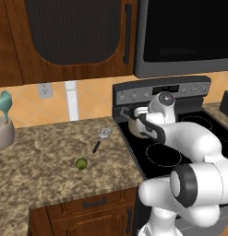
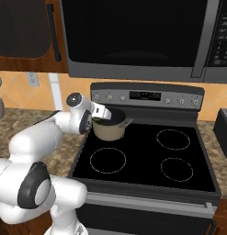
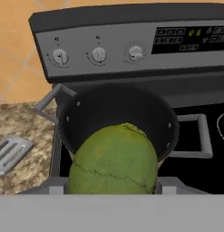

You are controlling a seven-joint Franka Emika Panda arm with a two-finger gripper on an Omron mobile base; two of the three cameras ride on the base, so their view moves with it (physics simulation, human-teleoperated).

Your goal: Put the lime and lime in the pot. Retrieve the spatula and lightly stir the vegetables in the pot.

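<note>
One yellow-green lime (image 3: 114, 161) is hanging just above the beige, dark-rimmed pot (image 2: 109, 126) — which is sitting on the stove's back-left burner. The second lime (image 1: 81, 163) is lying on the bench, near the slotted silver spatula (image 1: 101, 138) — black handle pointing forward.

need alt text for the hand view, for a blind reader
A yellow-green lime sits in the gripper, close to the camera, in front of the dark-rimmed pot on the stove. Stove knobs line the panel behind; the spatula lies on the counter at left.
</note>
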